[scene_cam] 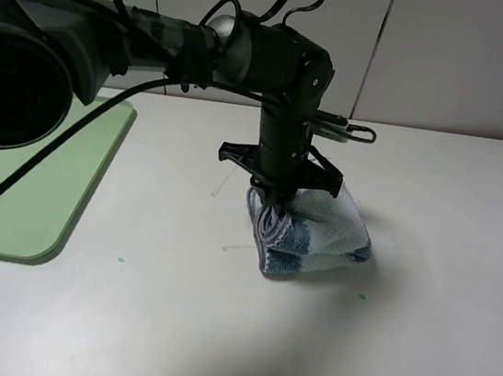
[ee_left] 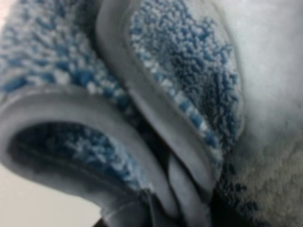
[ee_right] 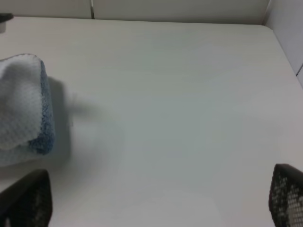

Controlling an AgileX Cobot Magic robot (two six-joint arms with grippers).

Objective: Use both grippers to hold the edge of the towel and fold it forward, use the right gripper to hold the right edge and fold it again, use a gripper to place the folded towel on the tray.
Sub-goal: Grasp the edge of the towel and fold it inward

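The left end effector (scene_cam: 272, 205), pinched nearly shut on the hems of the folded towel (scene_cam: 314, 238) directly beneath it, must carry it sideways to the tray (scene_cam: 36, 206) (well apart, on its arm's side), while the right end effector (ee_right: 156, 208), spread wide, holds nothing.

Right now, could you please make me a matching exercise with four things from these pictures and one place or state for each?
Things:
1. towel
2. tray
3. left gripper
4. right gripper

Places or states:
A. open over bare table
B. at the left table edge, nothing on it
C. shut on the grey hem
D. folded, near the table's middle

Pairs: 1-D, 2-B, 3-C, 4-A
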